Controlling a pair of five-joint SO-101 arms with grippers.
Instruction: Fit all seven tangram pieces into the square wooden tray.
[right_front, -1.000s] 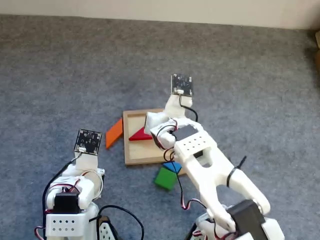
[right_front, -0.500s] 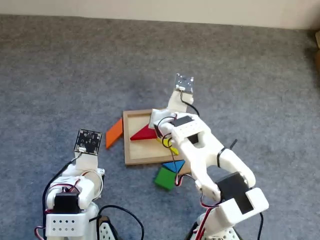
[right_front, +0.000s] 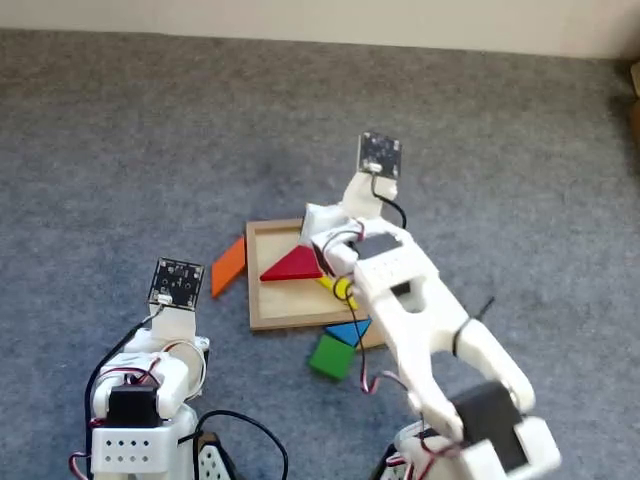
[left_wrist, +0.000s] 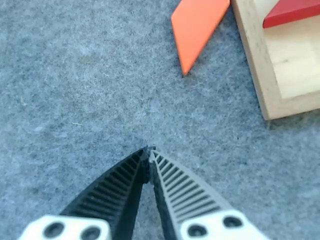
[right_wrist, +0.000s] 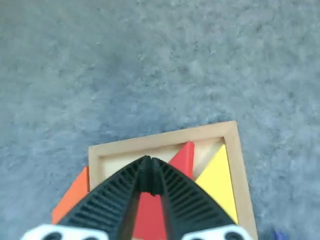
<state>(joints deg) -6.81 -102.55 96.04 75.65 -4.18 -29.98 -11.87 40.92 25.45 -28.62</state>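
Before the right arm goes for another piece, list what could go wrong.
1. The right end effector is shut above the red triangle in the tray; descending like that could shove it or the yellow triangle out of place.
2. The blue piece and green piece lie by the tray's near edge, the blue partly under the right arm; it may drag them.
3. The orange piece sits close to the tray wall, leaving little finger room.

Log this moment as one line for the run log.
in tray: red triangle, yellow piece | off tray: orange piece, green piece | blue piece at tray edge | right gripper shut above tray | left gripper shut over carpet
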